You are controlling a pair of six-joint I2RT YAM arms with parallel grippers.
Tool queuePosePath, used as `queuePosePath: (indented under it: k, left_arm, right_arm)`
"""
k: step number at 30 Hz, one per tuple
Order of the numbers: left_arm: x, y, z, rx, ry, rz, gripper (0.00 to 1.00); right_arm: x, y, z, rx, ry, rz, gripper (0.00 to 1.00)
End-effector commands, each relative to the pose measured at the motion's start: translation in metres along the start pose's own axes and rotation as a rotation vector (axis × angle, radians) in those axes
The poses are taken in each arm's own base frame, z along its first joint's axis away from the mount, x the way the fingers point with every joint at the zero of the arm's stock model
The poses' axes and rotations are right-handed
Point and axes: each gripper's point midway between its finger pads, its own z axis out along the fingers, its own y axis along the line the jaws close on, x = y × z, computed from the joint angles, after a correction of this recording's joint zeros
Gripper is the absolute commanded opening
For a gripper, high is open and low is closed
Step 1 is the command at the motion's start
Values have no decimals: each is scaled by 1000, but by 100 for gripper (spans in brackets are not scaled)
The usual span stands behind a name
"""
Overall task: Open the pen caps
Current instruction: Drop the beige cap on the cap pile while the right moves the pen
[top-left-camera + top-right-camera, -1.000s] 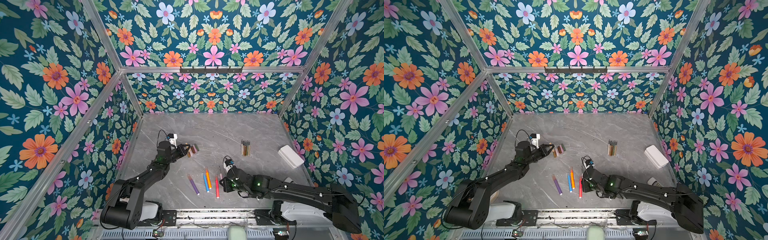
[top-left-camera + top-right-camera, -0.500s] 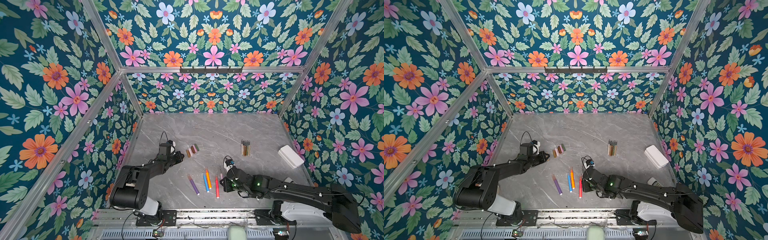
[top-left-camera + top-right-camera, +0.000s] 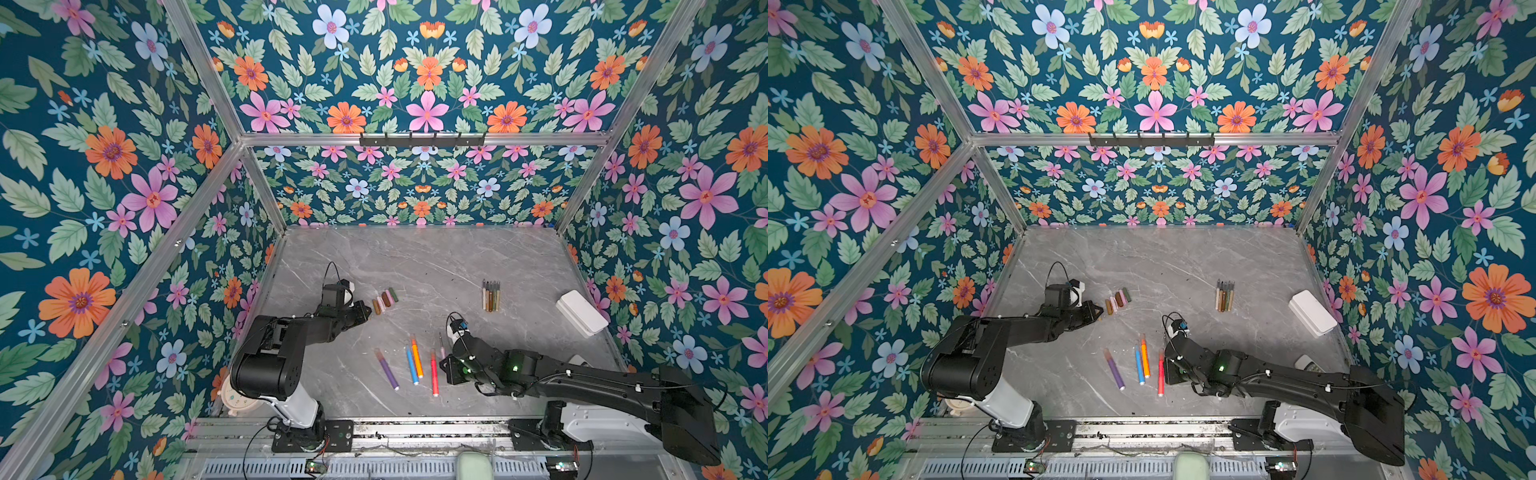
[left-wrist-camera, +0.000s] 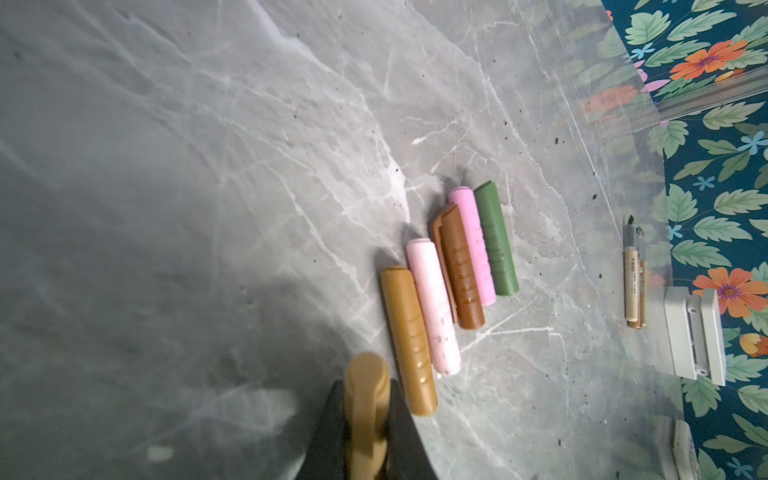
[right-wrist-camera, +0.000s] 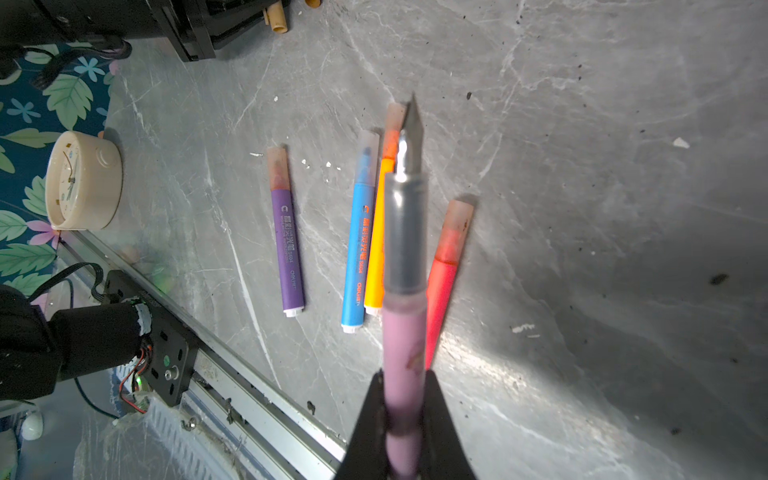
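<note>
Left wrist view: the left pincer (image 4: 365, 415) clamps a gold cap (image 4: 368, 378) and has shifted to the end of the loose pen caps (image 4: 453, 274) on the bench (image 4: 208, 166), likely to add it. The right pincer (image 5: 405, 415) still grips the bared pink pen (image 5: 405, 257); four capped pens (image 5: 359, 232) wait.
</note>
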Motion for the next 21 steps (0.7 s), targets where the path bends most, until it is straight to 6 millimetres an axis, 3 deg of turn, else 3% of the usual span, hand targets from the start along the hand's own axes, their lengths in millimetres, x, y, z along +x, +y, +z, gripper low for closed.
queuePosePath:
  k: [1, 9, 14, 21]
  left_arm:
    - [-5, 0, 2, 1, -10, -3, 15]
    - [-11, 1, 4, -12, -20, -10, 17]
    - [-9, 3, 6, -17, -14, -17, 39]
    - [-8, 4, 3, -20, -27, -18, 44]
  right_arm:
    - [-2, -2, -1, 11, -14, 12, 0]
    - [-2, -2, -2, 8, -15, 14, 0]
    - [0, -5, -2, 12, -14, 18, 0]
    - [1, -5, -1, 9, -13, 22, 0]
